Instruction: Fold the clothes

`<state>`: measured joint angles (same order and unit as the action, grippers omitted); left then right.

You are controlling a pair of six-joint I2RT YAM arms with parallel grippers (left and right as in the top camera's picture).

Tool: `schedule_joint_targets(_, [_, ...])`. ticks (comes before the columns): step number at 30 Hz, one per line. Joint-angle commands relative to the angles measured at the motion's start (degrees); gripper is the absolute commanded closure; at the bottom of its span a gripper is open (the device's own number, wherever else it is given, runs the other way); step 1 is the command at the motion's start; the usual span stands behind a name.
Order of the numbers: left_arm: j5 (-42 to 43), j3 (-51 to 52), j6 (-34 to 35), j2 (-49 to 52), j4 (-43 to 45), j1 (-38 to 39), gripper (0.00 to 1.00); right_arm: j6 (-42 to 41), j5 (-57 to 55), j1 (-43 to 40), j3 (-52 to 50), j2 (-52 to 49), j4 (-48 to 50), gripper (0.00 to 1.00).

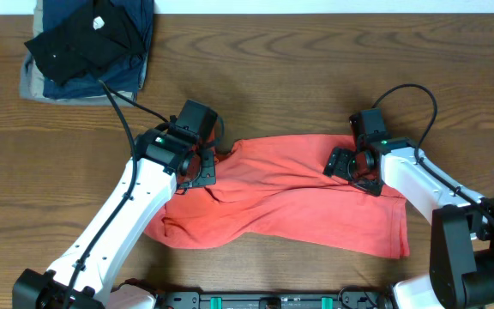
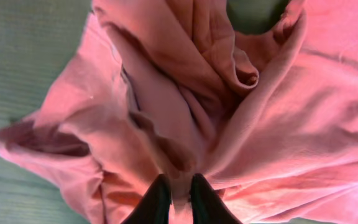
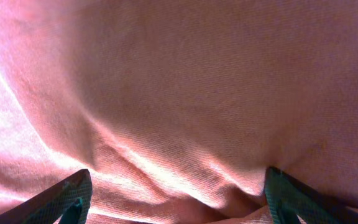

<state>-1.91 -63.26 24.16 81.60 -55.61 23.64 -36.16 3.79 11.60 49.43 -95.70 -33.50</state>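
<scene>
So here's where we are. The wooden table has the orange-red T-shirt lying on it in a rumpled, wide band, nowhere near flat. No print shows on it, so we can't tell which side is up. Well off the T-shirt's upper-left corner sits the pile of dark folded garments, which we leave alone.

Our left gripper is at the T-shirt's upper-left edge. Our right gripper is over its upper-right part. In the wrist view, the left fingers are nearly together with a narrow ridge of cloth pinched between them, right at the foot of a bunch of deep creases. The right fingers stand wide apart, low over a smooth stretch of the T-shirt, gripping nothing.

Our take: the step in hand is spreading the T-shirt flat before any real fold. To do that well, we'd want the right side to grab an actual edge or shoulder seam. The middle of the panel is a bad spot, since it would likely bunch up both layers. Then we'd draw the two grips away from each other, low to the table, so the creases by the left pinch pull out. That left pinch looks thin, so we figure a hard tug could slip it.
</scene>
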Motion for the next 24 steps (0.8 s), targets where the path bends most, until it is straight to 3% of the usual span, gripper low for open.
schedule_joint_targets(1, [-0.74,0.04,0.07,-0.26,0.20,-0.20,0.83,0.66,2.47,0.85,-2.67,-3.21,1.20,0.13])
schedule_joint_targets(4, [-0.74,0.04,0.07,-0.26,0.68,-0.20,0.94,0.66,2.47,0.85,-2.67,-3.21,1.20,0.12])
schedule_joint_targets(10, [-0.72,0.04,0.07,-0.26,0.81,-0.20,0.93,0.66,2.47,0.85,-2.67,-3.21,1.18,0.12])
schedule_joint_targets(16, [-0.66,0.83,0.22,0.13,0.61,-0.20,0.57,0.66,2.47,0.85,-2.67,-3.21,1.18,0.13])
schedule_joint_targets(24, [-0.57,4.20,4.22,4.26,3.58,-0.20,0.54,0.66,2.47,0.85,-2.67,-3.21,1.18,0.12])
